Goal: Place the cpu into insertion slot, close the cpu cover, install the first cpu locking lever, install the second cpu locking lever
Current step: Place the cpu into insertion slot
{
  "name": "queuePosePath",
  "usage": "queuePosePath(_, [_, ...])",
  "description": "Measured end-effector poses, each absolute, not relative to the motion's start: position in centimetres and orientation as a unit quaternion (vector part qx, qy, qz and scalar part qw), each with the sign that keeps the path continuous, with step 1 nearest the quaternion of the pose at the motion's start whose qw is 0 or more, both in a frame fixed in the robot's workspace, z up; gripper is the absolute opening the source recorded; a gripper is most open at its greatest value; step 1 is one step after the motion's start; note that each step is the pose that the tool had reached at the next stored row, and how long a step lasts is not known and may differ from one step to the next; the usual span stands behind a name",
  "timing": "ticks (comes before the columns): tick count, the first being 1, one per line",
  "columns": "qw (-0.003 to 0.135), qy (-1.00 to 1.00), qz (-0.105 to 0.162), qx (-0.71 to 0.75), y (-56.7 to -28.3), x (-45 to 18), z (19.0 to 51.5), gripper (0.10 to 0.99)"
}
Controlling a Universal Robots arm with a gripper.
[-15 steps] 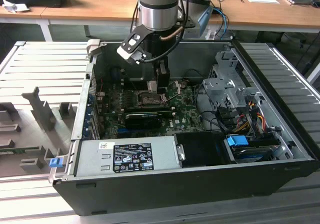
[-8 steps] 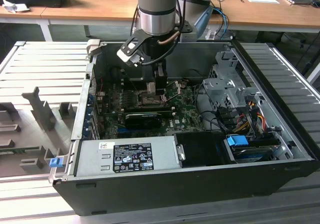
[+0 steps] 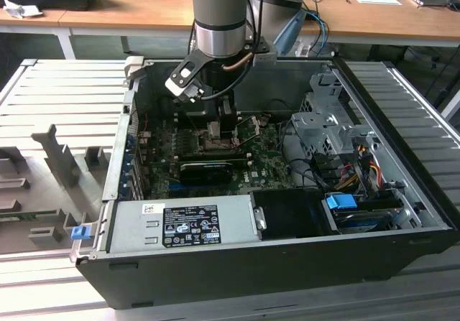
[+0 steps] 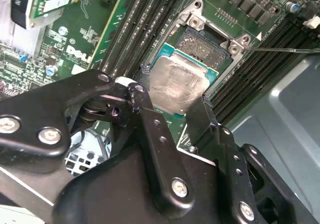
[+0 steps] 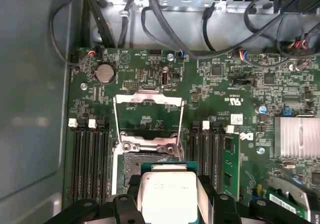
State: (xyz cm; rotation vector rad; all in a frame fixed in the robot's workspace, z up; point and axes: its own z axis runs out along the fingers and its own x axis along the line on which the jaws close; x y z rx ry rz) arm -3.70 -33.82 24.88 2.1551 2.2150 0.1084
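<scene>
My gripper (image 4: 175, 91) is shut on the cpu (image 4: 177, 83), a pale silver square plate held by two opposite edges between black fingers (image 4: 200, 116). The cpu hangs just over the insertion slot (image 4: 207, 41), a dark square socket with a silvery rim on the green board. In the first wrist view the cpu (image 5: 167, 194) sits over the near part of the insertion slot (image 5: 131, 160). The cpu cover (image 5: 147, 99), a thin silvery frame, stands swung up behind the socket. In the exterior view the gripper (image 3: 218, 129) is low inside the computer case, over the board.
Black memory slots (image 5: 90, 154) flank the socket on both sides. A finned heatsink (image 5: 297, 136) and a long black card (image 3: 205, 169) lie nearby. A thin metal lever (image 4: 282, 49) sticks out beside the socket. The power supply (image 3: 183, 224), drive cage (image 3: 323, 123) and cables (image 5: 165, 18) crowd the case.
</scene>
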Motion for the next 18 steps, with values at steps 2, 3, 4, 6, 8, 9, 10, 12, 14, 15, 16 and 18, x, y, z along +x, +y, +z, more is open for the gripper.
queuePosePath(2, [0.025,0.716,0.035,0.697,-33.7,-3.8,24.6,0.525])
queuePosePath(3, [0.025,0.716,0.035,0.697,-33.6,-3.8,24.5,0.525])
queuePosePath(4, [0.025,0.716,0.035,0.697,-33.5,-3.9,24.4,0.525])
queuePosePath(6, [0.025,0.716,0.035,0.697,-33.5,-4.0,24.2,0.525])
queuePosePath(8, [0.025,0.716,0.035,0.697,-33.3,-4.2,23.8,0.525])
queuePosePath(9, [0.025,0.716,0.035,0.697,-33.3,-4.3,23.6,0.525])
queuePosePath(10, [0.025,0.716,0.035,0.697,-33.2,-4.3,23.4,0.525])
queuePosePath(12, [0.025,0.714,0.035,0.698,-32.9,-4.4,22.8,0.525])
queuePosePath(14, [0.025,0.71,0.035,0.702,-32.9,-4.4,22.5,0.525])
queuePosePath(15, [0.025,0.708,0.035,0.705,-32.8,-4.4,22.4,0.525])
queuePosePath(16, [0.025,0.706,0.035,0.707,-32.8,-4.4,22.2,0.525])
queuePosePath(18, [0.025,0.703,0.035,0.71,-32.7,-4.4,21.9,0.525])
